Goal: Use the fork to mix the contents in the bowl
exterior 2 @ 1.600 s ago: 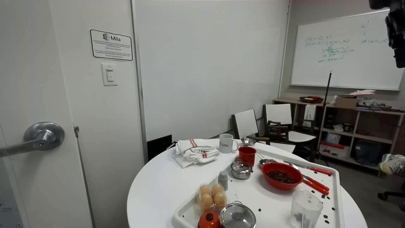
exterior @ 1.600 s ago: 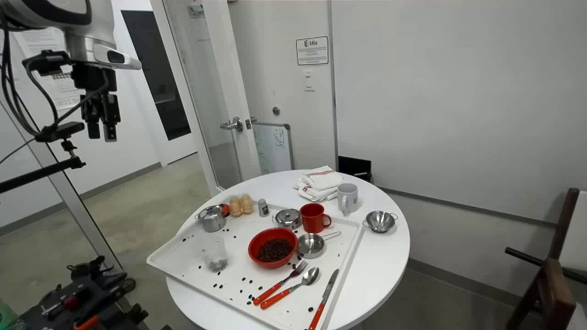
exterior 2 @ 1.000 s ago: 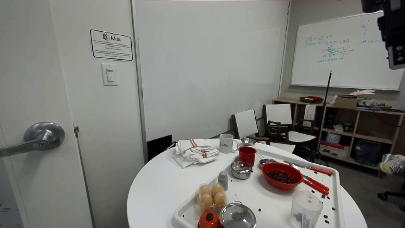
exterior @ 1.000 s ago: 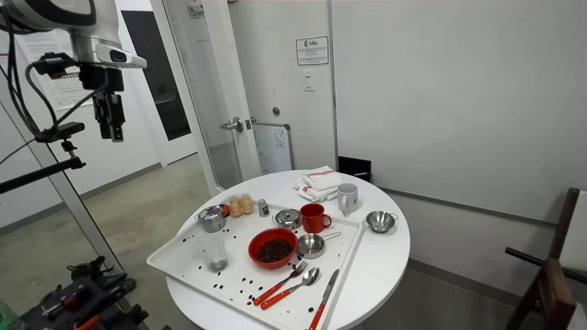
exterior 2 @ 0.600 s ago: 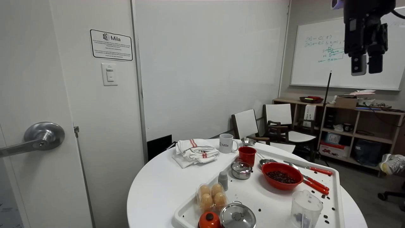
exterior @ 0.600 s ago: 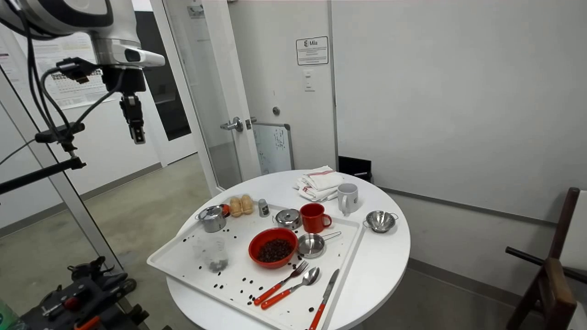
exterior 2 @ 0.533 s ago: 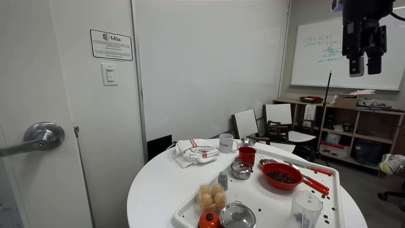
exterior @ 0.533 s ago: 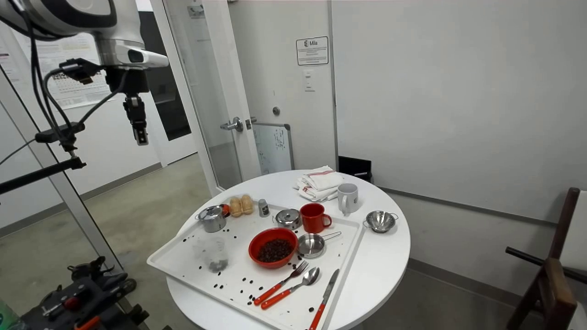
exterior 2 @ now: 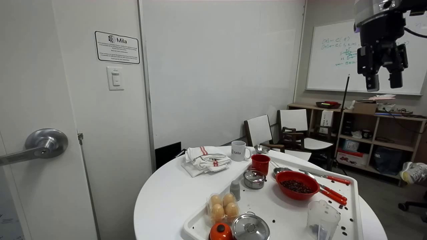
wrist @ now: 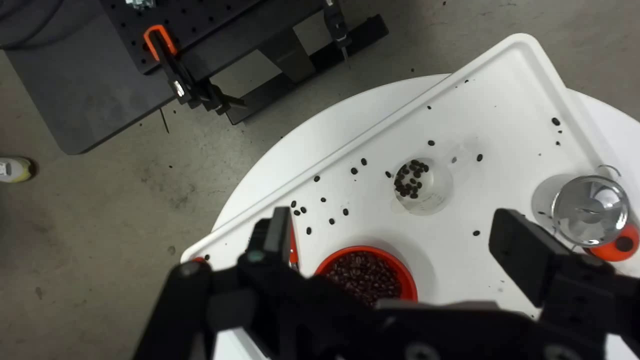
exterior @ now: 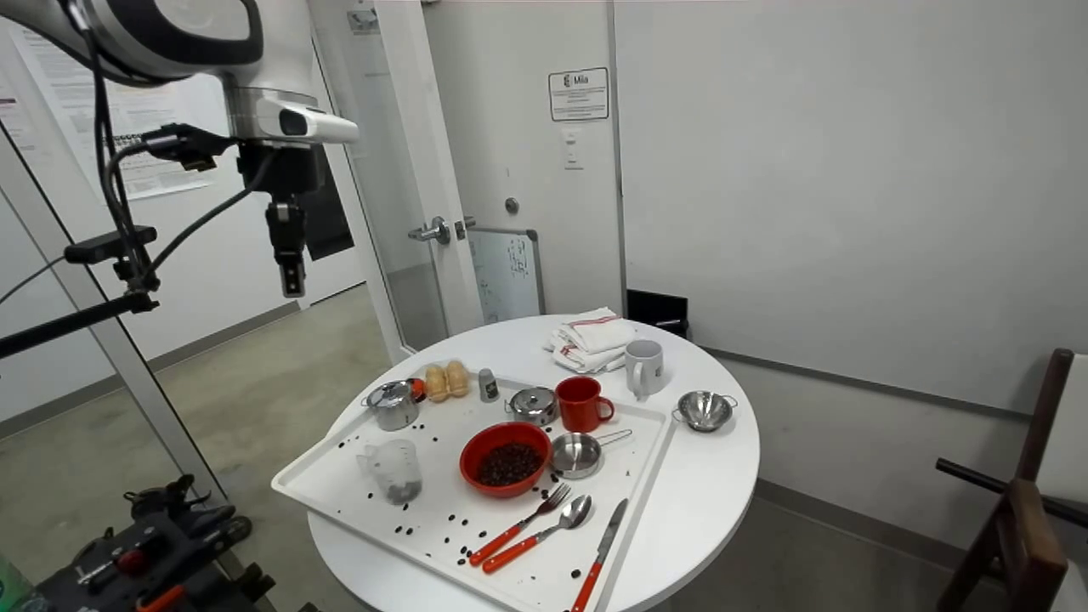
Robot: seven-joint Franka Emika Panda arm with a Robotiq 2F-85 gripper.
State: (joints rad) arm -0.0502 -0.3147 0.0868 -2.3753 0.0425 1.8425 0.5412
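Can read "Mila" on the wall sign point(exterior 2: 117, 47), left in an exterior view, and on the pale mug point(exterior 2: 237, 150); cannot decipher handwriting on the whiteboard point(exterior 2: 328, 77), far right. See the gripper point(exterior 2: 384, 82), high at right there, with jaws wide apart, holding nothing. Find the red bowl point(exterior: 472, 460) of dark contents point(exterior: 510, 465) on the tray point(exterior: 323, 478), just beside the fork point(exterior: 513, 532).

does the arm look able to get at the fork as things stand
Probably yes: the gripper hangs open, and nothing lies over the fork. It must come across and down first, though, and the spoon close beside the fork may crowd the grip.
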